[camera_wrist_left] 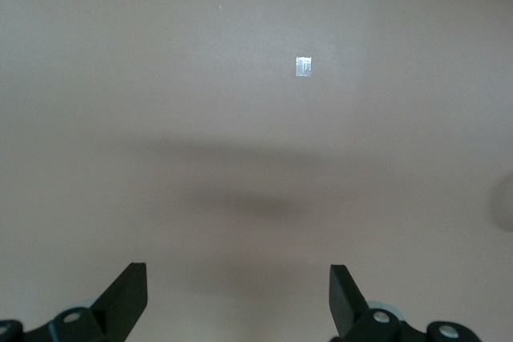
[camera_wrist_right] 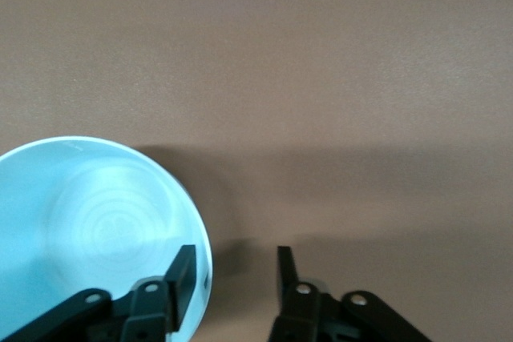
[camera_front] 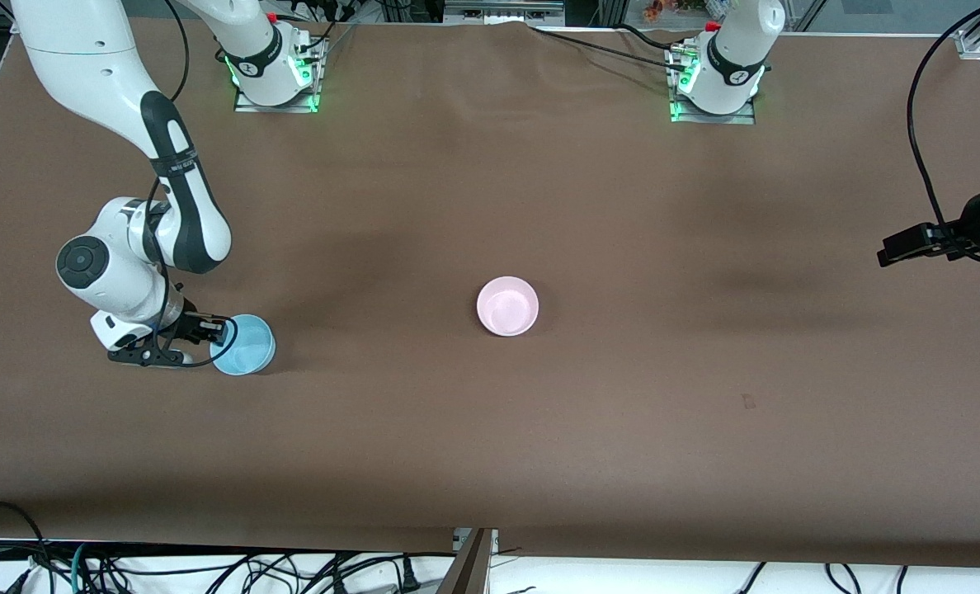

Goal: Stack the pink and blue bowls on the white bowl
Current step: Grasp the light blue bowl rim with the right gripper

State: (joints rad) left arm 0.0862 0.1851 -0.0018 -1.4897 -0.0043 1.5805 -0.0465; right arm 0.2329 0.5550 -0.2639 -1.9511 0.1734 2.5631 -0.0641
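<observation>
Blue bowl rim straddled by the right gripper; nothing stacked yet.
One finger is seen inside the smooth round bowl, one outside, jaws not yet pinched shut. The glossy pink bowl sits alone mid-table on matte brown cloth. No white bowl is seen. The left gripper is parked, spread wide, over bare cloth.

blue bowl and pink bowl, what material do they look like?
Blue bowl: looks like smooth plastic, slightly glossy; faint concentric rings on the floor suggest moulding. Pink bowl: same shape, likely plastic too, with a soft sheen inside. Neither is certain from looks alone.
</observation>
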